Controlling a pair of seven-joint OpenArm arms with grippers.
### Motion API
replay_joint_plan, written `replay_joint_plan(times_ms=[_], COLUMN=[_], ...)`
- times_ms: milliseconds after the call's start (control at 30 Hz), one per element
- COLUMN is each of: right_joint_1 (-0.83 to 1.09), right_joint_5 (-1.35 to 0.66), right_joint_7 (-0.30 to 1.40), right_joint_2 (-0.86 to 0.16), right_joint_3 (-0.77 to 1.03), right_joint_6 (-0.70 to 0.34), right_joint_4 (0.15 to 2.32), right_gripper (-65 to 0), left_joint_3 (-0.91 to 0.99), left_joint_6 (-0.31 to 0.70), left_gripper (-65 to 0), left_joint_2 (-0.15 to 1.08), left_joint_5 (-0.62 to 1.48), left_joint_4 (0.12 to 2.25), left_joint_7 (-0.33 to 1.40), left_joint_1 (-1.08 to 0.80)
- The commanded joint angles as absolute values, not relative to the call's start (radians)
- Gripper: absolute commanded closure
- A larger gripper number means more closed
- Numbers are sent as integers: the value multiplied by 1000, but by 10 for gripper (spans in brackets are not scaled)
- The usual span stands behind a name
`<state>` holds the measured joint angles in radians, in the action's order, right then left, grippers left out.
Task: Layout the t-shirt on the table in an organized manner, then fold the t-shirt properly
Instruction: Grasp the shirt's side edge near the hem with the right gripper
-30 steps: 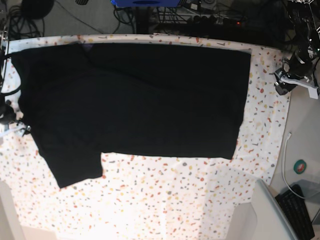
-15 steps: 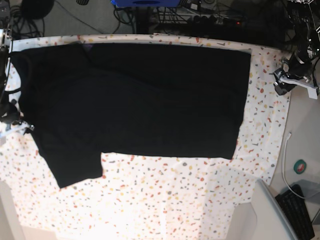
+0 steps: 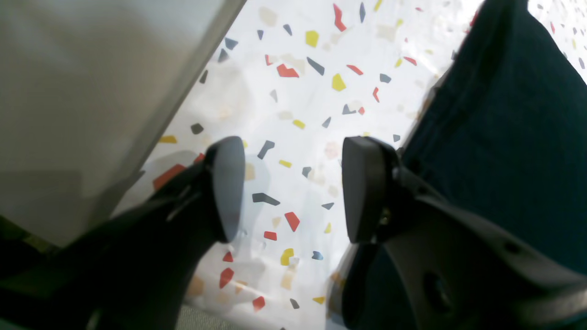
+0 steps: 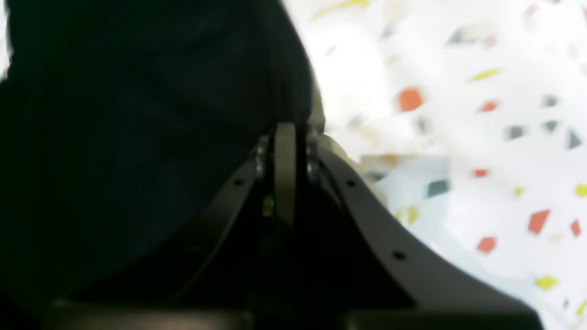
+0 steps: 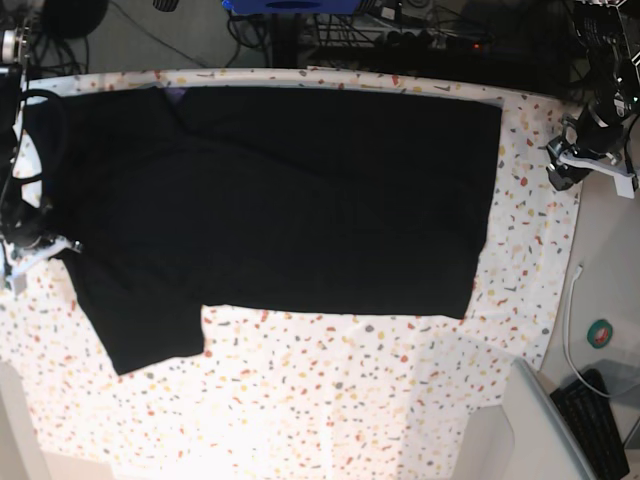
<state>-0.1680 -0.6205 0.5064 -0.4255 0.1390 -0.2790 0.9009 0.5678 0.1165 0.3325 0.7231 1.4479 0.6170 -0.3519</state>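
Observation:
The black t-shirt (image 5: pixel 300 200) lies spread flat on the speckled white table (image 5: pixel 330 400), plain black side up, one sleeve (image 5: pixel 150 330) pointing to the near left. My right gripper (image 5: pixel 40 240) is at the shirt's left edge; in the right wrist view it (image 4: pixel 286 133) is shut on a fold of the black cloth (image 4: pixel 137 114). My left gripper (image 5: pixel 562 165) hovers off the shirt's right edge. In the left wrist view it (image 3: pixel 293 188) is open and empty over bare table (image 3: pixel 312 91), with the shirt's hem (image 3: pixel 504 137) just beside its right finger.
The table's right edge runs close to my left gripper, with a grey surface (image 3: pixel 91 91) beyond it. A grey box (image 5: pixel 540 430), a keyboard (image 5: pixel 600 425) and a white cable (image 5: pixel 570 320) lie off the table's near right. Cables and equipment (image 5: pixel 400 30) line the far side.
My right gripper has shifted a little to the right in the base view, and has just shut on the shirt's left edge. The left arm has barely moved.

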Motion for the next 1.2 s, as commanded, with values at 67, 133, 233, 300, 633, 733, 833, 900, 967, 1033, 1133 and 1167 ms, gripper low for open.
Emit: replay_joint_plan(times_ms=[67,133,233,300,633,733,833,900,967,1033,1133,1167], right_joint_1=[-119,-62,-12,16,79,51,-85,-194,-298,-384,-461,-478], right_joint_5=[-639,-638,-634,-634,-638,-633,-630,-605,-544,-483,-424,-415], right_joint_7=[573,636,730,783,858,791,733,696,639,578,506,489], right_joint_2=[-417,-386,-332,-305,-259,-246,-269,-292,-311,-317,-317,-315], right_joint_3=[177,251,337,380,415,415,404,387,338,289,231,220], right_joint_6=[-288,-286,-286,-286,-285,-277,-191,-177,-177,-177,-177,-177], right_joint_4=[1066,1156,1253,1288,1497,1498,1300,1113,940,800,662,633], right_gripper=[0,0,0,0,-312,-305,-314,-321,-321,-321,-321,-321], left_joint_3=[575,575,575,575,579,581,581,581,581,581,581,581], left_joint_6=[122,122,122,122,122,122,122,122,122,122,122,122], left_gripper=[-321,-321,-321,-321,-321,-321,-321,-321,-321,-321,-321,-321], left_joint_2=[351,351,351,351,354,355,355,355,355,355,355,355], left_joint_5=[730,730,730,730,730,730,730,730,730,730,730,730], left_joint_4=[1461,1461,1461,1463,1463,1463,1463,1466,1468,1468,1468,1468], left_joint_7=[602,602,602,602,602,602,602,602,602,602,602,602], left_joint_1=[-351,-351,-351,-351,-351,-352,-352,-352,-352,-354,-357,-357])
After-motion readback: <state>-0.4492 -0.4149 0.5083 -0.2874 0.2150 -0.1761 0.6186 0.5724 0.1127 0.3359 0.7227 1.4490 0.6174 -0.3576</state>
